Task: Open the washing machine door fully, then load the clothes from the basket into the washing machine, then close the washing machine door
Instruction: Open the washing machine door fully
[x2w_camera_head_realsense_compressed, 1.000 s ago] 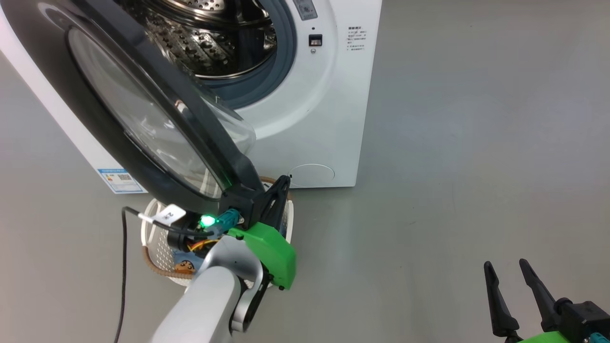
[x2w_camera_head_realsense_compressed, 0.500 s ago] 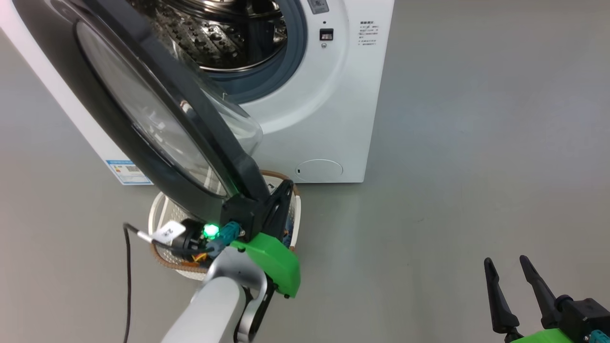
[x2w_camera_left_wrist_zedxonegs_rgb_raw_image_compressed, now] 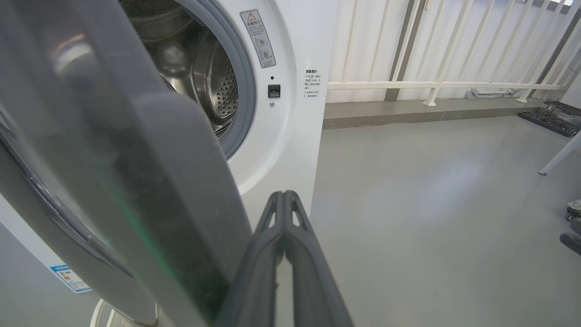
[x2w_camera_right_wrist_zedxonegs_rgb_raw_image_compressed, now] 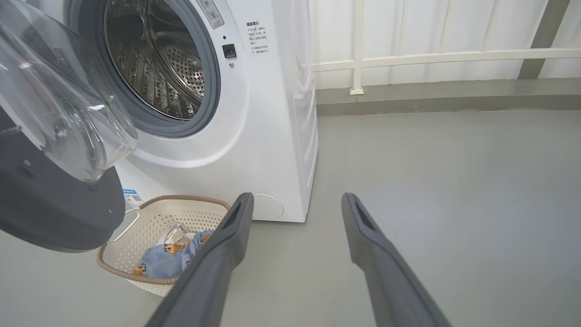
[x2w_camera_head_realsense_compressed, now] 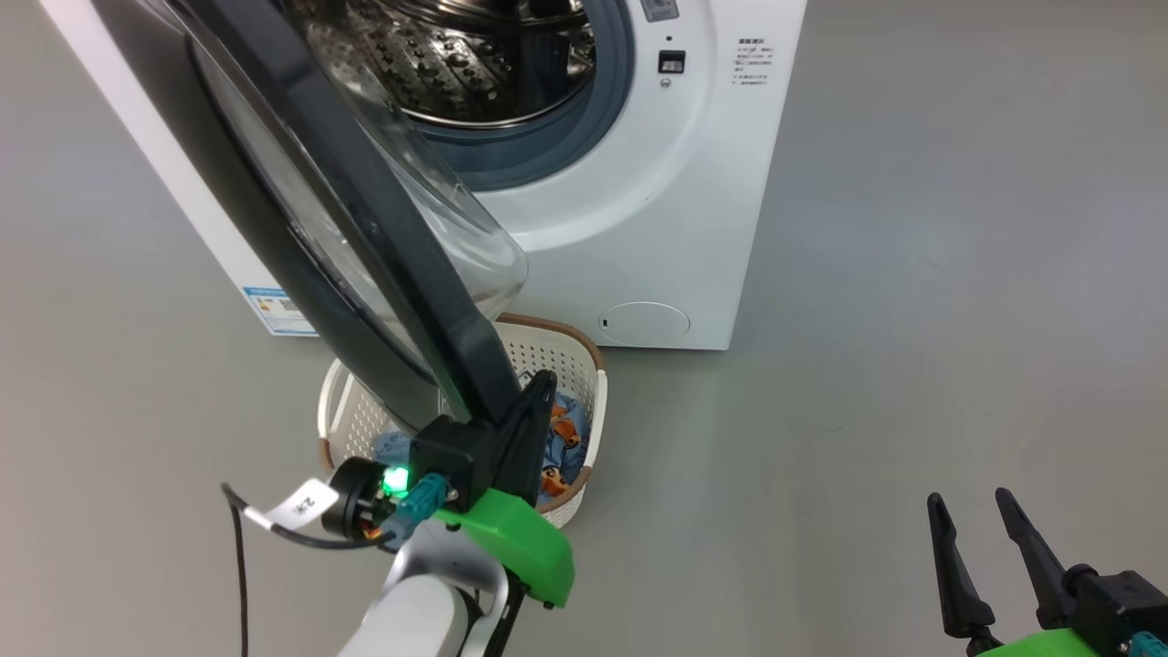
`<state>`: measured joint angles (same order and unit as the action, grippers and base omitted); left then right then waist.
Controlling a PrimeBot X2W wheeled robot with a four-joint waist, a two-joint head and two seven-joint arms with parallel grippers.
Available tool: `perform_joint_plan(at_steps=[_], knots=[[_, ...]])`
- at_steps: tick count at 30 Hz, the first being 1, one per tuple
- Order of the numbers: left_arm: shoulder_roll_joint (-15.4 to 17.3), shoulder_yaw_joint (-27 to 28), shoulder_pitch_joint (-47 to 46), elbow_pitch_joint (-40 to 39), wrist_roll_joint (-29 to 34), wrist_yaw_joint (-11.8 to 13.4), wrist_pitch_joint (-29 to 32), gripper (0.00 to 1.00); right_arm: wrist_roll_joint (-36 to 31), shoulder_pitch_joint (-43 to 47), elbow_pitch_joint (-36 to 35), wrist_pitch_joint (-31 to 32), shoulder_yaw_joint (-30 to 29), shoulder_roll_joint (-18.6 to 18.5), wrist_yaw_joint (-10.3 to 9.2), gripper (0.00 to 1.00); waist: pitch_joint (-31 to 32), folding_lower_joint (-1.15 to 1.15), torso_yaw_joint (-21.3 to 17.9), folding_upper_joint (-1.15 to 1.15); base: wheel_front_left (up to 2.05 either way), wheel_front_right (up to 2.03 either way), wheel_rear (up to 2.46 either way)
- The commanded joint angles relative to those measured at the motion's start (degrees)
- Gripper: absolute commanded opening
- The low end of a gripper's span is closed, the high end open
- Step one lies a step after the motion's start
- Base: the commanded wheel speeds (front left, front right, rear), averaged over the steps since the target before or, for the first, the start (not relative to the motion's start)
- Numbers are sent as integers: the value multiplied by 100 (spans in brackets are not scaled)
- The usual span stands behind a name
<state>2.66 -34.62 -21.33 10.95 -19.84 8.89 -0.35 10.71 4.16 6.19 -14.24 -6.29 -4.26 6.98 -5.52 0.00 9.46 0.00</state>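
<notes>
Washing machine door [x2w_camera_head_realsense_compressed: 392,237] hung partly swung out on its left-hand hinge side, and its lower black rim came down right by the nearest thing in the head view, the left tool [x2w_camera_head_realsense_compressed: 545,379]. That tool was clenched with nothing between its fingers; the left wrist view showed the two fingers pressed together to the tip [x2w_camera_left_wrist_zedxonegs_rgb_raw_image_compressed: 283,195], lying along the inner edge of the door [x2w_camera_left_wrist_zedxonegs_rgb_raw_image_compressed: 136,181]. Whether they truly touched the rim I could not tell. A green light [x2w_camera_head_realsense_compressed: 395,478] glowed on the wrist, and a black cable [x2w_camera_head_realsense_compressed: 242,566] trailed off it toward the floor [x2w_camera_head_realsense_compressed: 912,274].

At the lower right the right tool [x2w_camera_head_realsense_compressed: 967,502] hung released, fingers spread and pointing up, well apart from everything else; its own view showed the same open gap [x2w_camera_right_wrist_zedxonegs_rgb_raw_image_compressed: 297,200].

Just beyond the left tool sat the basket [x2w_camera_head_realsense_compressed: 598,365] on the floor, directly under the door's lower edge and just in front of the washing machine [x2w_camera_head_realsense_compressed: 639,210]. The clothes [x2w_camera_head_realsense_compressed: 566,438] lay inside it, blue printed pieces with a white one among them [x2w_camera_right_wrist_zedxonegs_rgb_raw_image_compressed: 168,261], all below the basket's brown rim [x2w_camera_right_wrist_zedxonegs_rgb_raw_image_compressed: 136,272].

The door's glass bowl [x2w_camera_head_realsense_compressed: 474,246] bulged toward the machine's mouth. Behind it the opening stood uncovered, with the grey gasket [x2w_camera_head_realsense_compressed: 593,137] ringing the steel drum [x2w_camera_head_realsense_compressed: 474,64]. A round hatch [x2w_camera_head_realsense_compressed: 643,322] sat low on the machine's front, and a blue sticker [x2w_camera_head_realsense_compressed: 278,310] at its lower left corner.

Farthest off, a white railing [x2w_camera_right_wrist_zedxonegs_rgb_raw_image_compressed: 408,56] ran along the wall behind the machine.
</notes>
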Motion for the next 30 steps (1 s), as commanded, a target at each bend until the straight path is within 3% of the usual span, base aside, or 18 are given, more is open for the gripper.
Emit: perform_joint_plan(at_steps=[1, 30], knots=[[254, 317, -11, -143, -27, 160, -55, 0, 31, -181, -144, -67, 147, -97, 51, 100, 7, 0, 48, 0, 0, 0, 0], [601, 430, 643, -1167, 122, 693, -335, 0, 4, -160, -259, -2, 84, -190, 51, 100, -96, 0, 891, 0, 0, 0, 0]])
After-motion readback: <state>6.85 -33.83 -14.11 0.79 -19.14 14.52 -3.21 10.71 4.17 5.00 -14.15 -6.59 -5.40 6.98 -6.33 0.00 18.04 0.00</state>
